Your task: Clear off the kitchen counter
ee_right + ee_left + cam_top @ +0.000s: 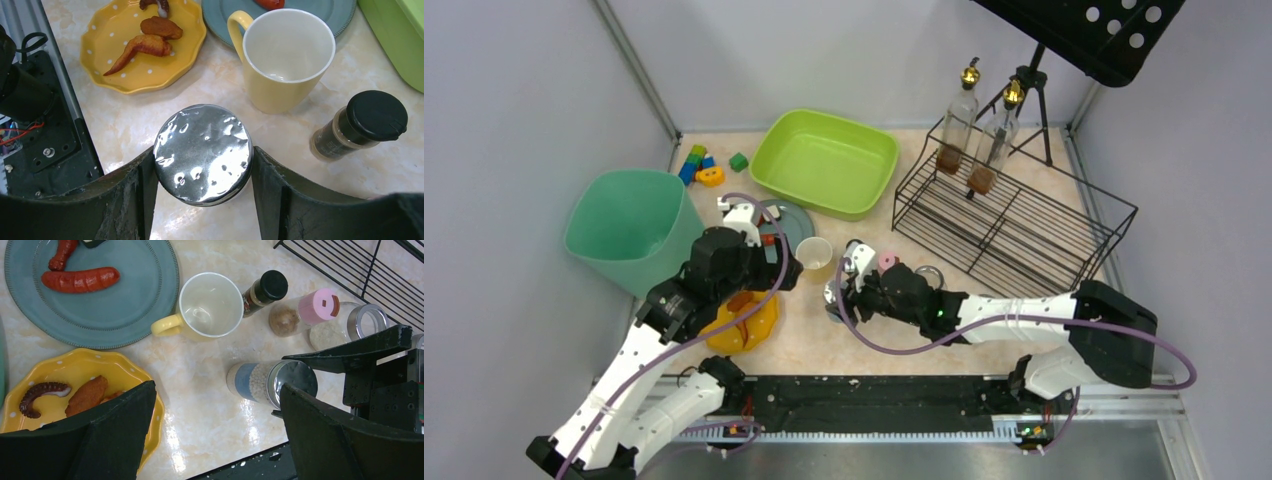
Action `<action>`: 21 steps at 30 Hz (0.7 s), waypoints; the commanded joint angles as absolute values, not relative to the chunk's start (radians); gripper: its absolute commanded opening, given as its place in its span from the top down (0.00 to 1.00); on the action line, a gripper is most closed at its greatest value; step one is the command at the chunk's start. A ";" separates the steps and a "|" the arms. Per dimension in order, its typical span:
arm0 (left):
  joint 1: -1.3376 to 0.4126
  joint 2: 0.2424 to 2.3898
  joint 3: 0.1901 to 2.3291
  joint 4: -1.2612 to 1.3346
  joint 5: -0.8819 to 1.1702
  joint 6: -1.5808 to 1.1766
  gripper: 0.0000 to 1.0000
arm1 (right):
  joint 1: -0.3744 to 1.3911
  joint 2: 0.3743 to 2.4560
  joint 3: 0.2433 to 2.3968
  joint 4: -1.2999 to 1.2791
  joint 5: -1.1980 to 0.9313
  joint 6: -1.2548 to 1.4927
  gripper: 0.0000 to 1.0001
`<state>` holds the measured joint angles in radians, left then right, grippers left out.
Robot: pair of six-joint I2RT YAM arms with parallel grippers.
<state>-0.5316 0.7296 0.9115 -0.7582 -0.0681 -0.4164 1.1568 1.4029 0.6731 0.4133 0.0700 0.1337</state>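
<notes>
The desk (819, 345) spreads beneath everything between the grey walls (514, 120), peach-beige and mottled like stone (glossy too). My left hand (216, 390) hangs wide open above it; my right hand (202, 150) clasps the silver-lidded jar (200, 125).

Kitchen counter (824, 345), mug (814, 254), silver-lidded jar (202, 152), green basin (824, 165)

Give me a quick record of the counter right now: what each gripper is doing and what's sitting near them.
left gripper: open, empty, above the kitchen counter
right gripper: fingers against both sides of the silver-lidded jar
near the jar: yellow mug, black-capped bottle
plates: yellow plate with fried food; blue-grey plate with sausages
task state: counter not yet cleared
</notes>
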 commanded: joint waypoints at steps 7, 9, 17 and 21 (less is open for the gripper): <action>-0.532 0.709 0.895 -0.704 -0.081 -0.401 0.02 | 1.195 1.188 0.742 0.334 0.139 0.139 0.73; -0.532 0.708 0.895 -0.706 -0.081 -0.400 0.02 | 1.195 1.131 0.763 0.291 0.157 0.143 0.74; -0.532 0.700 0.889 -0.704 -0.077 -0.400 0.02 | 1.195 1.013 0.940 0.035 0.312 0.126 0.76; -0.532 0.701 0.889 -0.700 -0.067 -0.400 0.02 | 1.194 0.968 1.047 -0.084 0.450 0.078 0.76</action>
<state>-0.5316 0.7151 0.8928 -0.7555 -0.0711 -0.4156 1.1831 1.0389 0.9066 -0.0067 0.2798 0.1265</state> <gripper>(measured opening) 0.982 0.603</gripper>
